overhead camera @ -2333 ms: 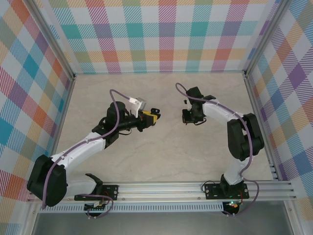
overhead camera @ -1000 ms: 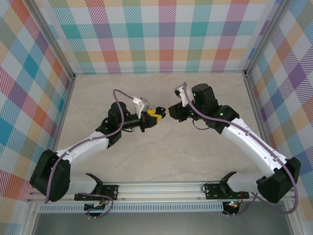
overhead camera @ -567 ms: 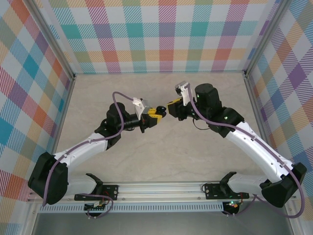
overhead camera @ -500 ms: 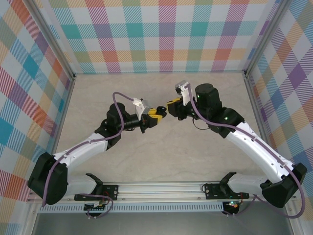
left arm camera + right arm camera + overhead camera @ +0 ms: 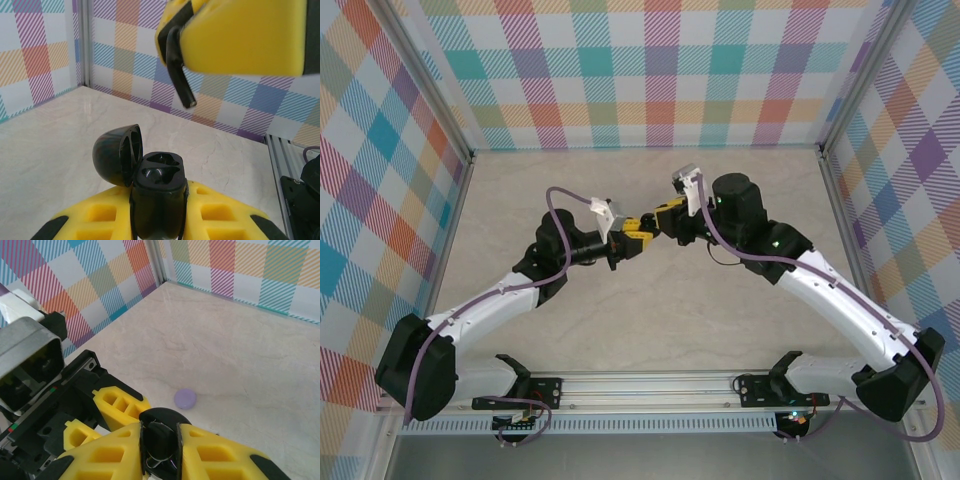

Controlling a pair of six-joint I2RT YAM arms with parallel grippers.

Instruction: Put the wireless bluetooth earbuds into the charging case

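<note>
My left gripper [image 5: 159,202] is shut on the black charging case [image 5: 157,210] and holds it upright above the table. The case's lid [image 5: 115,155] is swung open to the left, and both wells are empty. Just above it, one yellow finger [image 5: 240,35] of my right gripper carries a black earbud [image 5: 179,75] with its stem pointing down, a little short of the wells. In the right wrist view my right gripper [image 5: 161,442] is shut on that earbud [image 5: 161,437]. From above, the left gripper [image 5: 640,234] and right gripper [image 5: 663,220] meet tip to tip at the table's middle.
A small lilac disc [image 5: 185,398] lies on the marble table [image 5: 650,320] beyond the grippers. Checkered walls [image 5: 640,70] enclose the table on three sides. An aluminium rail [image 5: 720,385] runs along the near edge.
My right gripper has moved left with the earbud and now hangs right over the open case. The left arm has shifted only slightly.
</note>
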